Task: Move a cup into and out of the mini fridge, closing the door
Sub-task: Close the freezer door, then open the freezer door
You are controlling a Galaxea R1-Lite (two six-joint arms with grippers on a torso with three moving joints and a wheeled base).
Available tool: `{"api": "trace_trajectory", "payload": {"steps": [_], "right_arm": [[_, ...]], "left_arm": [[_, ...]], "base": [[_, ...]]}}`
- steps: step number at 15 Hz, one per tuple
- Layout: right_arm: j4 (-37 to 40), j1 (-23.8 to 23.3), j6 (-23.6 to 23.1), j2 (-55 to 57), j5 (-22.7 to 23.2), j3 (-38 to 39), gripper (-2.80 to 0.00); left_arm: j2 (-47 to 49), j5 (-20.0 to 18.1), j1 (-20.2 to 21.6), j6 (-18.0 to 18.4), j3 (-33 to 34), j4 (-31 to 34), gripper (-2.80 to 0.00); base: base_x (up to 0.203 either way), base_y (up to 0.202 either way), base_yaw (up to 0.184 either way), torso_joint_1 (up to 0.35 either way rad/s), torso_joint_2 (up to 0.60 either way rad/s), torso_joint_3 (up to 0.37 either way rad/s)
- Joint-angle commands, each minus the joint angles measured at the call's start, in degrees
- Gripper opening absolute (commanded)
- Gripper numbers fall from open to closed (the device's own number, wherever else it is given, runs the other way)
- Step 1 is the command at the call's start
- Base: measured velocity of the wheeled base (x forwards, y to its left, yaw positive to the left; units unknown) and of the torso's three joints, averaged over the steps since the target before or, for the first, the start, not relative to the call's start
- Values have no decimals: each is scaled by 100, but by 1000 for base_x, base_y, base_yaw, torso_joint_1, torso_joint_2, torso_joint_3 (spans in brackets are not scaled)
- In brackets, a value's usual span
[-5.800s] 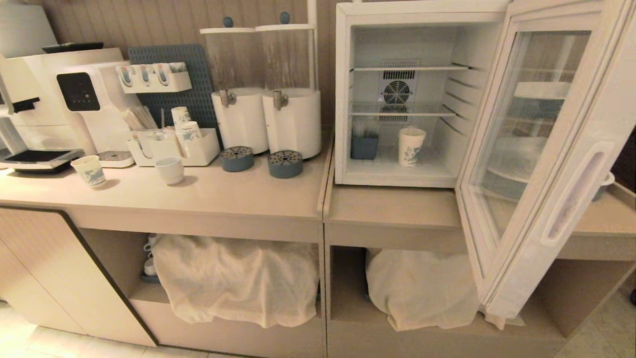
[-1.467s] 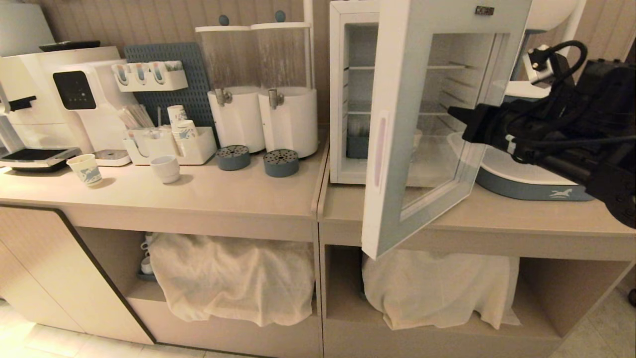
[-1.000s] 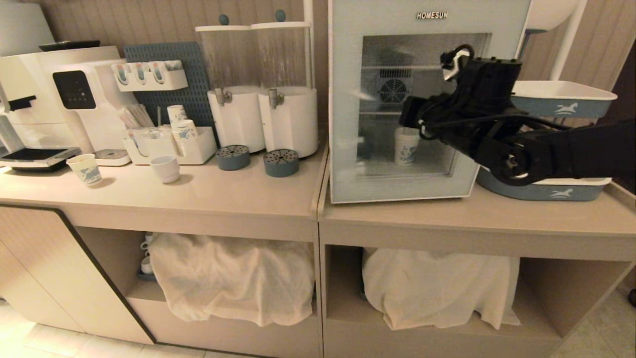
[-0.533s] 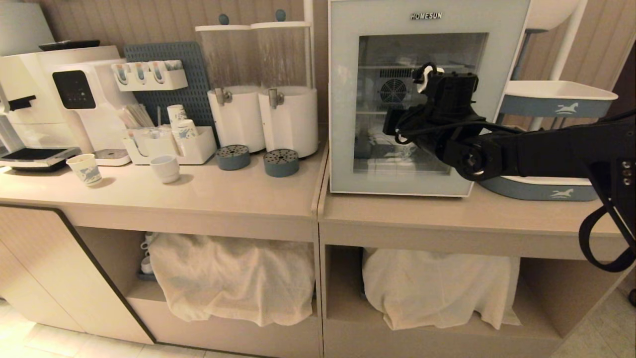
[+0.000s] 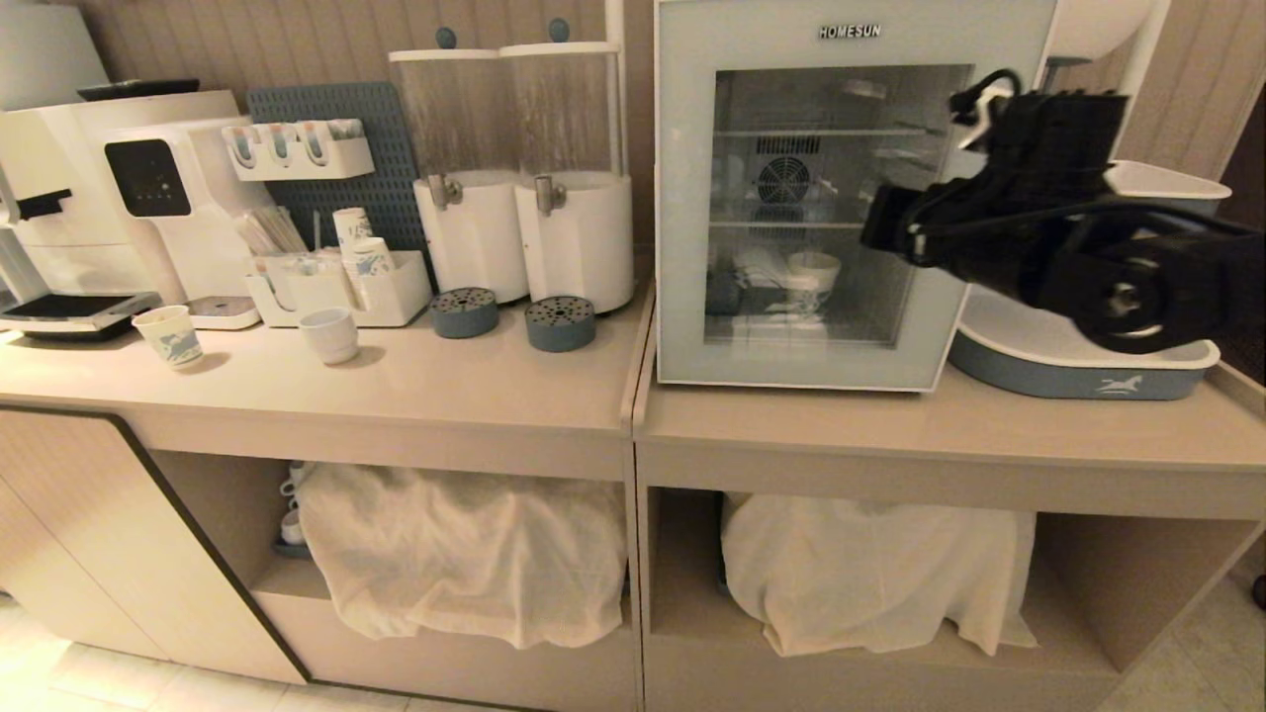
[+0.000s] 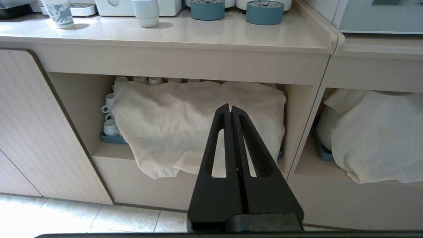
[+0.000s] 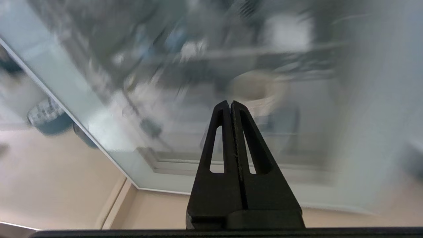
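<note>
1. I'm seeing the right gripper (image 7: 230,105) pinched fully together, gripping nothing, hanging just in front of the door (image 5: 682,198), which is sitting flush on the mini fridge (image 5: 999,213).
2. The cup (image 5: 811,282) is standing inside on the bottom level, behind the glass, beyond the fingertips.
3. Left gripper (image 6: 230,109) is closed up empty, low beside the counter (image 6: 185,33).

A ribbed beige wall (image 5: 297,40) backs a long pale worktop (image 5: 415,381). Open shelves (image 5: 445,593) beneath it hold crockery under draped cream cloths (image 5: 465,554). The floor (image 5: 119,682) is light tile, warmly lit.
</note>
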State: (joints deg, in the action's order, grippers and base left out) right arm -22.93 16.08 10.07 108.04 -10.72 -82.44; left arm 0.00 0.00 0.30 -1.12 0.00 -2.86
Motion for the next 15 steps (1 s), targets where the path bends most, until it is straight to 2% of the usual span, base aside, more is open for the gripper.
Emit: {"api": "trace_trajectory", "payload": {"steps": [1, 5, 8, 10, 11, 13, 15], "right_arm": [[12, -344, 103, -2037, 76, 1035, -280], [462, -628, 288, -4671, 151, 2571, -280], [1507, -677, 588, -6658, 26, 3172, -280], [2414, -984, 821, -7804, 3, 3415, -280], [2735, -1163, 925, -8292, 125, 3546, -280], [3182, -1398, 1013, -9310, 676, 3968, -280], [3393, -1509, 781, -10342, 1094, 4627, -280]], "left_arm": [[0, 0, 5, -2, 114, -4, -280], [0, 0, 5, -18, 114, -4, -280], [0, 0, 5, -20, 114, -4, -280], [0, 0, 5, -20, 114, -4, -280], [0, 0, 5, -20, 114, -4, -280], [0, 0, 5, -20, 114, -4, -280], [0, 0, 5, -20, 114, -10, -280]], "base": [[0, 0, 0, 0, 0, 0], [0, 0, 0, 0, 0, 0], [0, 0, 0, 0, 0, 0], [0, 0, 0, 0, 0, 0], [0, 0, 0, 0, 0, 0], [0, 0, 0, 0, 0, 0], [0, 0, 0, 0, 0, 0]]}}
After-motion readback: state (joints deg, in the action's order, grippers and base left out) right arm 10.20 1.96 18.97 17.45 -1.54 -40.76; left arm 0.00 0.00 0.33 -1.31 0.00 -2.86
